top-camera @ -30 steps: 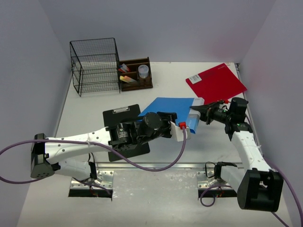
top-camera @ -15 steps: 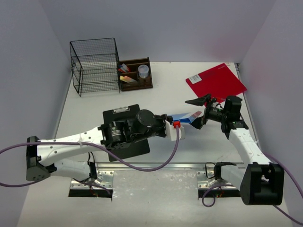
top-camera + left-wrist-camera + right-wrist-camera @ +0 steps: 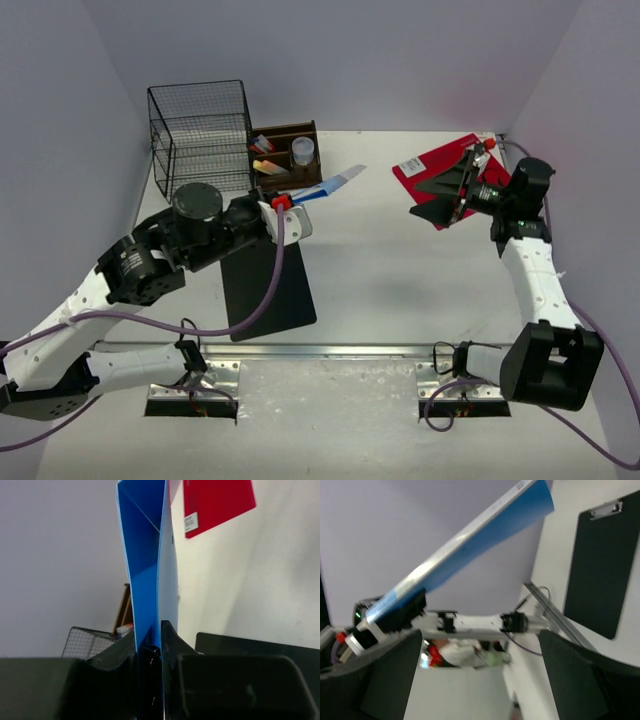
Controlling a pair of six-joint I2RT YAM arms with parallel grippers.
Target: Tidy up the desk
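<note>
The left gripper [image 3: 296, 201] was clenched on one short edge of the blue folder [image 3: 332, 184], holding it off the desk [image 3: 400, 270], which spread white and flat beneath both arms; in the left wrist view the fingers [image 3: 172, 645] pinched the folder edge-on. Its long axis ran from the grip out toward the far right, the free end pointing away from the wire basket [image 3: 200, 140]; the basket stood just to the far left of that gripper, beside the wooden organizer [image 3: 290, 155]. Filing the folder there would likely call for swinging that free end round to the left. The right gripper [image 3: 437, 200] hung released, jaws wide and empty, over the red folder [image 3: 425, 165] and well apart from the basket; it was not touching the red folder. The left arm was the nearer one.
</note>
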